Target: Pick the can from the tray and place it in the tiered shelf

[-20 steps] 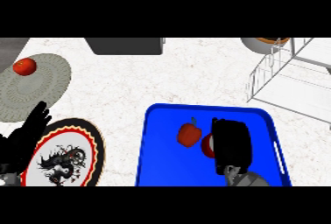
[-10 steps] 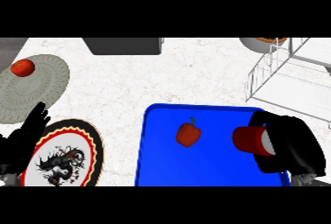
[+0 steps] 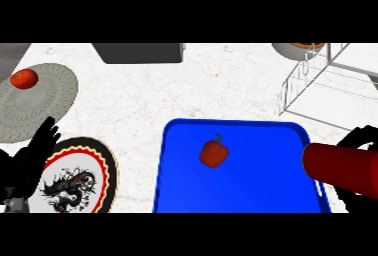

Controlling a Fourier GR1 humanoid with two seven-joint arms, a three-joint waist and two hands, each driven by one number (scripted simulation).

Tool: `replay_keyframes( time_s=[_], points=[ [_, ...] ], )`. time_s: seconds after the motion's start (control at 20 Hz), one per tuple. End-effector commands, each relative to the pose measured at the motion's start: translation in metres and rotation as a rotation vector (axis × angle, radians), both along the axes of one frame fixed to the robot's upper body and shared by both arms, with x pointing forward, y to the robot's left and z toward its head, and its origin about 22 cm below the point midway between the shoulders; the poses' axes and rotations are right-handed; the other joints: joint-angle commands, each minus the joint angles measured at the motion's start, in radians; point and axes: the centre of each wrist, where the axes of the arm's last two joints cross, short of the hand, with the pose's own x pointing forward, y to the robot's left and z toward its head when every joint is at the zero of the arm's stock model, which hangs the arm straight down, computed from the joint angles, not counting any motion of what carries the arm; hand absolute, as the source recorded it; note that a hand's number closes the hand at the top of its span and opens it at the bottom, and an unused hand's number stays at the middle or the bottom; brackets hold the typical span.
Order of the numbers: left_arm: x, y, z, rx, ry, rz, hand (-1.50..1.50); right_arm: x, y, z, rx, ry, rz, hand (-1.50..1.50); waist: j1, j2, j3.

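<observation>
No writing or brand can be read anywhere; the only decoration is a black dragon-like figure on a red-and-yellow-rimmed plate (image 3: 74, 182) at lower left. The right hand (image 3: 362, 137) is curled around the dark red can (image 3: 343, 166), which has risen off the blue tray (image 3: 244, 195) and moved right, now lying tilted over the tray's right rim below the white wire tiered shelf (image 3: 325, 85). A red pepper (image 3: 213, 153) stays on the tray, and the left hand (image 3: 33, 150) still rests with straight fingers beside the plate.

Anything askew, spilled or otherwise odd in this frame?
Nothing spilled or damaged. The red can lies tilted in the right hand, over the blue tray's right rim. A red pepper lies on the tray. The left hand rests open at the left.
</observation>
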Motion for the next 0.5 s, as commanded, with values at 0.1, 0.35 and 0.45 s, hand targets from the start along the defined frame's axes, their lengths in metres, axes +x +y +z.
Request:
replay_keyframes(
  time_s=[0.1,0.35,0.45],
  points=[
    [-0.005,0.002,0.001,-0.011,0.018,0.002,0.0,-0.029,-0.017,0.037,0.212,-0.118,-0.033,1.5,-0.001,-0.002,0.0],
    [-0.005,0.005,-0.001,0.001,0.018,0.016,0.0,-0.048,-0.02,0.071,0.189,-0.208,-0.046,1.5,-0.009,-0.005,-0.001],
    [-0.008,0.008,-0.008,0.01,0.012,-0.009,0.0,-0.041,-0.023,0.086,0.221,-0.215,-0.042,1.5,-0.008,-0.005,-0.002]
  ],
)
